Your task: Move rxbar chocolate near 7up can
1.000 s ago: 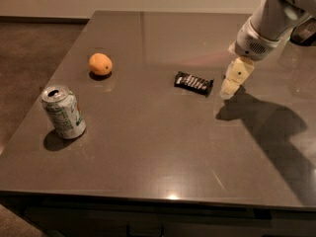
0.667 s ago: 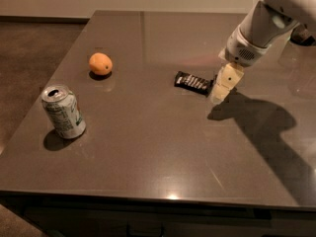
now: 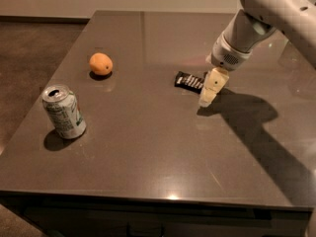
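Note:
The rxbar chocolate (image 3: 189, 81) lies flat on the grey table (image 3: 148, 152), a little right of the middle; its black wrapper has white lettering. The 7up can (image 3: 63, 112) stands slightly tilted near the table's left edge, pull-tab top open. My gripper (image 3: 210, 90) hangs from the white arm at the upper right, its cream fingers pointing down just to the right of the bar's right end, close to the table top.
A round orange fruit (image 3: 100, 64) sits on the table behind the can, to the left of the bar. The arm casts a dark shadow (image 3: 247, 112) over the table's right side. The floor lies beyond the left edge.
My gripper has moved left and slightly down toward the bar, from well right of it to right next to its right end. The bar, can and orange have not moved.

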Available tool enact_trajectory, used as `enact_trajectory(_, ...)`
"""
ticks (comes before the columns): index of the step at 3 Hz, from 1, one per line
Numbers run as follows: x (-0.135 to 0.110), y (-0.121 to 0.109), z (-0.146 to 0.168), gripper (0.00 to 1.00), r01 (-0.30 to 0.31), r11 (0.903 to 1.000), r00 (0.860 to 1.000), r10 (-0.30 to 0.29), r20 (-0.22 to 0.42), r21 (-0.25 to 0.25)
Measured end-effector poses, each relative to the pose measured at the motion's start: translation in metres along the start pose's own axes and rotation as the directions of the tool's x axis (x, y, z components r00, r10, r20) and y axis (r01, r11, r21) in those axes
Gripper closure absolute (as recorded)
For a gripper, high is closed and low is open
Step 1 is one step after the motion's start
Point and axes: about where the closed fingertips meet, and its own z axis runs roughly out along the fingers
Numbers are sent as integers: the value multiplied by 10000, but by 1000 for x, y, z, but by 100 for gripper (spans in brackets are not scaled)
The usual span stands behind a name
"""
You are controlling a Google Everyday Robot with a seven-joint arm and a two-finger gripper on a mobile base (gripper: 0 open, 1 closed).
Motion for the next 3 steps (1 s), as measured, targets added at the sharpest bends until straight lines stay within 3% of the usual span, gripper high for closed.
enact_trajectory(2, -7, -7, 3, 62, 115, 9997, 9998, -112, 132, -234)
enact_trajectory(3, -17, 4, -8, 93, 367, 9985, 9985, -350, 424, -396)
